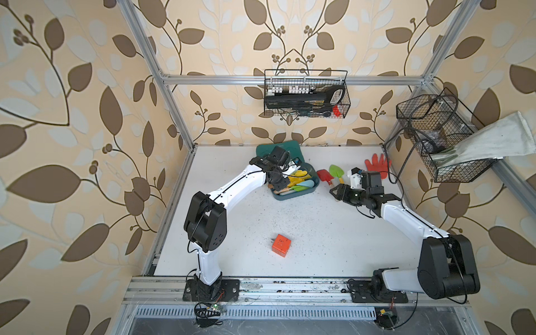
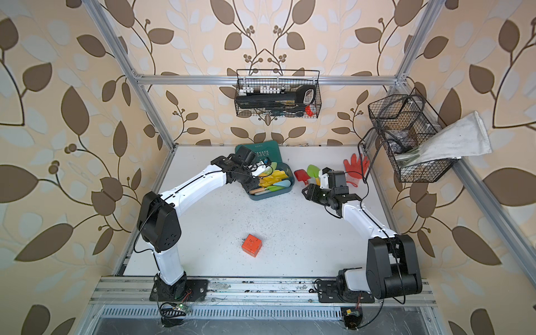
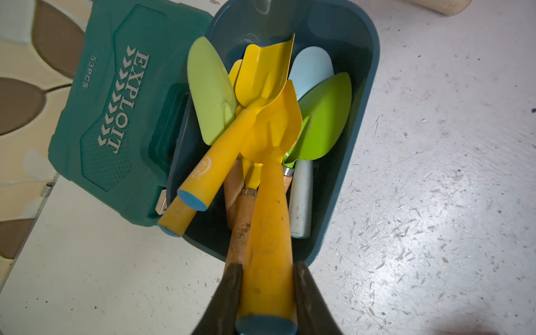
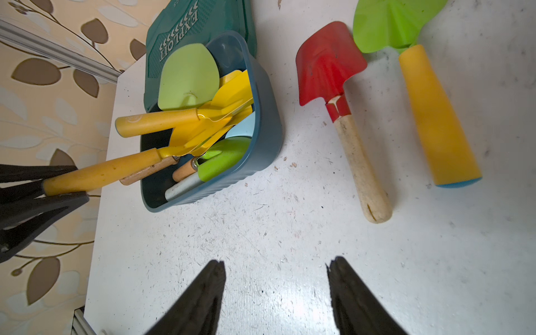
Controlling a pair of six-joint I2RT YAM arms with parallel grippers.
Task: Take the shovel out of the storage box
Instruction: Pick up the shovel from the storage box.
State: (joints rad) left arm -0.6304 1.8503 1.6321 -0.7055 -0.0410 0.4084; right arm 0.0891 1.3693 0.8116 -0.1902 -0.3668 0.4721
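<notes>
The storage box (image 1: 290, 197) (image 3: 368, 58) is a dark teal tub at the back middle of the table, holding several shovels with yellow, green and pale blue blades. My left gripper (image 3: 266, 265) (image 1: 278, 185) is at the box's near-left end, shut on the yellow foam handle of a yellow shovel (image 3: 269, 220) (image 4: 101, 174). That handle sticks out over the rim while the blade lies on the pile inside. My right gripper (image 4: 275, 264) (image 1: 333, 193) stands open over bare table to the right of the box, holding nothing.
A red shovel (image 4: 327, 63) and a green one with a yellow handle (image 4: 435, 116) lie on the table right of the box. A green EXPLOIT case (image 3: 116, 101) lies behind the box. A red glove (image 1: 377, 165) lies at the back right, an orange cube (image 1: 280, 245) at the front middle.
</notes>
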